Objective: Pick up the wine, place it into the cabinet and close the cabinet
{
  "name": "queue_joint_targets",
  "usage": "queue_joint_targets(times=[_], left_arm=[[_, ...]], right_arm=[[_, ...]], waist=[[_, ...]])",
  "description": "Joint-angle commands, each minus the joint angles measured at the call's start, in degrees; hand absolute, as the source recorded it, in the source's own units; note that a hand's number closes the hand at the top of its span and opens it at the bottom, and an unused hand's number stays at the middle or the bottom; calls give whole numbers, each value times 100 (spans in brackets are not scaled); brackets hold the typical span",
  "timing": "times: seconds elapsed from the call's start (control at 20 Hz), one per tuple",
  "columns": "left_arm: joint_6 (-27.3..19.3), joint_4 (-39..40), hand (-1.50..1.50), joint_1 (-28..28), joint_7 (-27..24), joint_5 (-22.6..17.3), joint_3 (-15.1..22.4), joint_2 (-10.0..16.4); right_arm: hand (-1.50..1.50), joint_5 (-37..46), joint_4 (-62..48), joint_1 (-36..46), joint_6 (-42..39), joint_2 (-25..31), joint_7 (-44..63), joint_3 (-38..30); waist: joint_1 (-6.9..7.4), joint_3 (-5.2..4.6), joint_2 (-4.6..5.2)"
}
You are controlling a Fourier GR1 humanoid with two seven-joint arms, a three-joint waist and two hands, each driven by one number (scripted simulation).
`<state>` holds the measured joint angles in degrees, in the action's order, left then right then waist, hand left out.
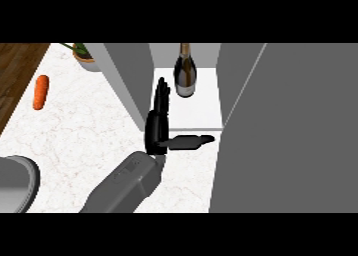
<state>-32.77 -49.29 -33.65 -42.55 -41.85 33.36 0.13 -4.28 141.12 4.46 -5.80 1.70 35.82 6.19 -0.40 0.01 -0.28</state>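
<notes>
The wine bottle [185, 70] stands upright inside the cabinet [200, 112], on its white floor, towards the back and between the side walls. The first 2 parts of the task look done: the bottle is picked up and put in. Only the closing is left. The cabinet's left side wall ends at the front edge of its floor. The only door [293, 130] in view swings wide and fills the view's right side.

Only 1 robot hand shows. I take it for the left robot hand [157, 127], since its grey forearm [123, 185] comes up from the lower edge left of centre and its thumb sticks out to the right. Its fingers are straight and point into the cabinet opening. The tips are just beside the bottle's left flank, with a gap between, and the hand holds nothing. It lies just right of the left side wall. The right robot hand does not show.

The next move, as I judge it, calls for clearing the opening and pushing the door shut.

The desk [78, 135] is white and marble-patterned. An orange carrot [39, 92] lies well to the left, and a potted plant [84, 55] stands at the far edge, just left of the left side wall. A grey rounded thing [8, 182] sits in the lower left corner; I cannot tell what it is. Dark wood planking [8, 70] runs beyond the desk's left edge.
</notes>
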Motion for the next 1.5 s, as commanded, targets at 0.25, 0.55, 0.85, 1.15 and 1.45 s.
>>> queue_joint_targets(times=[0.25, 0.55, 0.85, 1.15, 1.45], left_arm=[[-1187, -2861, -150, 1452, 790, 779, 949, 210], [-1463, -3910, -150, 2259, 1057, 1172, 994, 685], [-1748, -5028, -150, 2778, 1481, 1613, 1325, 885], [-1064, -5826, -150, 3391, 1416, 1549, 1298, 1616], [-141, -6052, -150, 3986, 1139, 1232, 960, 2360]], right_arm=[[-150, -195, 280, -147, -9, 42, 20, -84], [-150, 36, 625, -185, 179, -26, 351, 145], [-150, -123, 290, -292, -111, -13, -73, 166], [-150, -538, 335, -402, -248, -44, 82, 196], [150, -689, 599, -533, -541, 117, 543, 448]], waist=[[87, 3, -5], [61, -1, 6], [58, 1, 12], [54, 1, 14], [39, -4, 16]])
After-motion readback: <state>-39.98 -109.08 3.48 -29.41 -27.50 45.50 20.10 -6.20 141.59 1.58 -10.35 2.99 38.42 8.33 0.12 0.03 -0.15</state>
